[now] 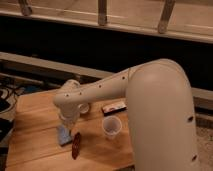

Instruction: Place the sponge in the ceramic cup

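Note:
The blue-grey sponge (pixel 63 134) lies flat on the wooden table (pixel 35 112), near its front left. My gripper (pixel 65 125) points straight down right over the sponge and is well clear of its top. A pale open cup (pixel 111 126) stands upright to the right of the sponge. Part of a second small white cup (pixel 84 107) peeks from behind my wrist. I cannot tell which of the two is the ceramic cup.
A slim dark-red elongated object (pixel 76 145) lies just right of the sponge. A flat dark packet with a light label (pixel 114 106) sits behind the pale cup. My bulky arm (pixel 155 115) covers the table's right side. Cables hang off the left edge.

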### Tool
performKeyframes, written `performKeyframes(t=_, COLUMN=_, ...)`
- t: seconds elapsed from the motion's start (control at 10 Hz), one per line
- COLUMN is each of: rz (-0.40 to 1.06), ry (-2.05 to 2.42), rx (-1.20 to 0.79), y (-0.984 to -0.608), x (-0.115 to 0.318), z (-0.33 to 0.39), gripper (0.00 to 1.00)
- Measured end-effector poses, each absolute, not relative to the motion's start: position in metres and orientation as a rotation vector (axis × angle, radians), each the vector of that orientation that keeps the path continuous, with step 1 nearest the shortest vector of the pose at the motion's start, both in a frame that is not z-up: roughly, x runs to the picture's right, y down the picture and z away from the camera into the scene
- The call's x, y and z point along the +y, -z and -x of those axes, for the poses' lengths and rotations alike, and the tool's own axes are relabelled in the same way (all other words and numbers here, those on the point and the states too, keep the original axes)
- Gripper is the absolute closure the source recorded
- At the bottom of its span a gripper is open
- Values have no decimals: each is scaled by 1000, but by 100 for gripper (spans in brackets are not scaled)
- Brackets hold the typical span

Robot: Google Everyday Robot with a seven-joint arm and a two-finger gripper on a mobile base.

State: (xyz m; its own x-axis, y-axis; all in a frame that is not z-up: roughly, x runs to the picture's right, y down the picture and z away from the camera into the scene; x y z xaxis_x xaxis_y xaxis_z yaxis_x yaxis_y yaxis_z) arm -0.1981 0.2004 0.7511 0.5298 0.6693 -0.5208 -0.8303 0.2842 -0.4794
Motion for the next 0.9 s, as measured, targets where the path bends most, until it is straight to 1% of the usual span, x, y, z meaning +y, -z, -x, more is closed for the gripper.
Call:
performKeyframes(t=0.2, rz=825, ry=-966, rx=227, y=-751, x=212, z=218, gripper=62)
performKeyframes(t=0.4, rz=858, ry=-948, rx=236, y=-761, x=219, z=224, gripper=41)
performKeyframes(t=0.6, rz=888, ry=-927, rx=248, y=-768, x=224, z=232, gripper=23)
performKeyframes(t=0.7, rz=906, ry=-923, rx=255, y=-773, x=226, z=234, gripper=20)
performKeyframes(t=0.9, rz=942, ry=-903, rx=284, y=-783, x=236, z=237, gripper=20)
